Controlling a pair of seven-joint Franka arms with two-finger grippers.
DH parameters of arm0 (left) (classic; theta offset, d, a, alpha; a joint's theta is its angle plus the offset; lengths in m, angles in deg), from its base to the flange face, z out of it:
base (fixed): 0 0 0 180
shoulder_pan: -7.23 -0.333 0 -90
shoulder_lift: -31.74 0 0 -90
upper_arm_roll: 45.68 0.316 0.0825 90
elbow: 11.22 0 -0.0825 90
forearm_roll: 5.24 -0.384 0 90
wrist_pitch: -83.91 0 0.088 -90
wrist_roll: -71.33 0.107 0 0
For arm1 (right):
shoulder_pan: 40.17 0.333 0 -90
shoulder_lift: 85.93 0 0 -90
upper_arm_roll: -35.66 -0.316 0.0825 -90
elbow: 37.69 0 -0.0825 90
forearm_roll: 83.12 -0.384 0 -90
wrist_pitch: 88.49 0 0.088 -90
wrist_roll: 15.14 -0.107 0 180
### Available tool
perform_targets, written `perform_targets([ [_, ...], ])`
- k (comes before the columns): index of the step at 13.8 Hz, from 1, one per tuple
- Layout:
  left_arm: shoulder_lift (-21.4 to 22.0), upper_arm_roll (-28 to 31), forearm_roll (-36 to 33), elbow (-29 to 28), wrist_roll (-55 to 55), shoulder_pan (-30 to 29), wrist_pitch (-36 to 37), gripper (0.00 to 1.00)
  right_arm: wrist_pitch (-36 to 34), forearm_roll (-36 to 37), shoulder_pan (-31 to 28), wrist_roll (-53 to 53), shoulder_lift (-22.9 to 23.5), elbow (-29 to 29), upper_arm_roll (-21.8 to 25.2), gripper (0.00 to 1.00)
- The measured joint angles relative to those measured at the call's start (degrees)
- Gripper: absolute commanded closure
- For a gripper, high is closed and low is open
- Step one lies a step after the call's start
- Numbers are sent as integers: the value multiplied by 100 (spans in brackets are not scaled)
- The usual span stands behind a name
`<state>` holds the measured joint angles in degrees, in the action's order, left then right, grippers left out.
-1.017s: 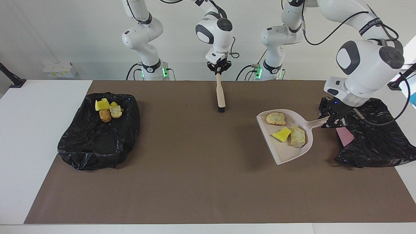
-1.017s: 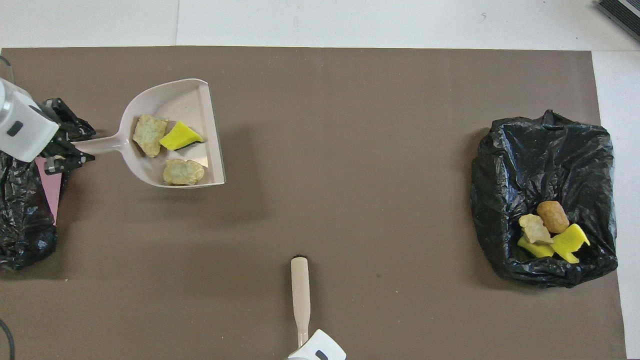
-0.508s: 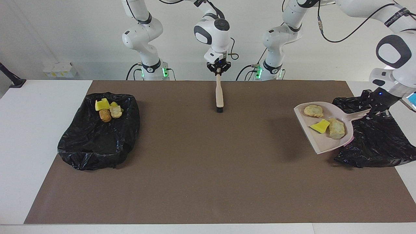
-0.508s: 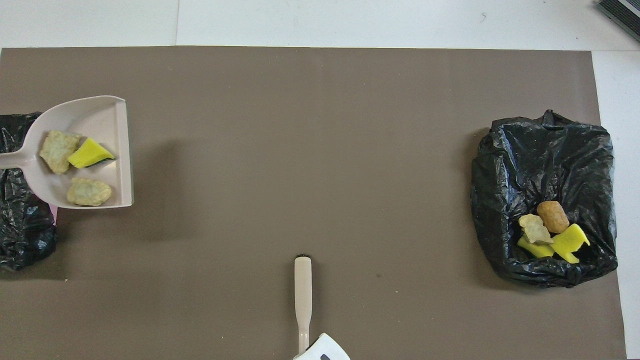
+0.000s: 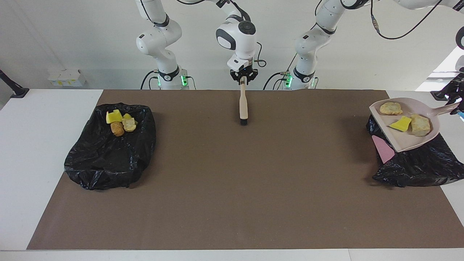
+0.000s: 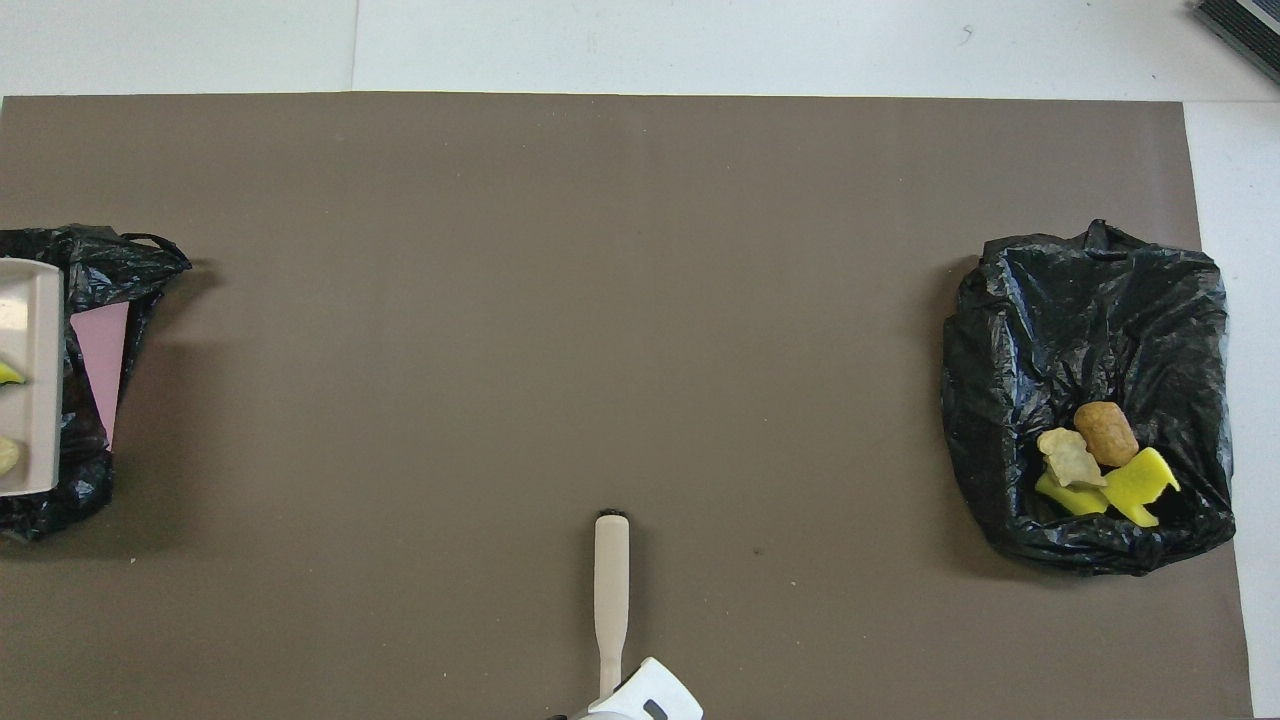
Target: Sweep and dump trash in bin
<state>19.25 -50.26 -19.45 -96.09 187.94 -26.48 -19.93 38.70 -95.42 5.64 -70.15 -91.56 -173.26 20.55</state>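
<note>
Facing view: loaded dustpan (image 5: 400,139) over table-end bin (image 5: 417,165).

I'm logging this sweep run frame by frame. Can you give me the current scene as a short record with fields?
left end effector: at the picture's edge, holding the dustpan handle; finger state unclear
dustpan: raised over the black bin bag at the left arm's end
trash in dustpan: three pieces, two crusty lumps and one yellow sponge piece
right end effector: opening around the brush, which hangs over the mat
second bin bag: at the right arm's end, about four trash pieces inside
dumping: not yet done
</note>
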Motion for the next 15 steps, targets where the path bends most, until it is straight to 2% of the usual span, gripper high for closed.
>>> perform_targets([
  [1,-65,-11,-367,78,33,1,-200,100,0,1,-114,38,-2,73,7,28],
  [3,-174,-63,-1065,133,34,8,-687,100,1,12,-491,133,-6,256,29,14],
  [7,-318,-98,-1892,-53,-331,48,-1350,100,1,245,-1793,696,5,745,76,0],
  [10,-347,-142,-2742,-323,-1060,317,-1414,100,1,582,-2685,1098,148,1152,97,0],
  [15,-280,-123,-4064,-358,-1346,439,-1419,100,-232,1009,-3831,1798,497,2177,105,0],
])
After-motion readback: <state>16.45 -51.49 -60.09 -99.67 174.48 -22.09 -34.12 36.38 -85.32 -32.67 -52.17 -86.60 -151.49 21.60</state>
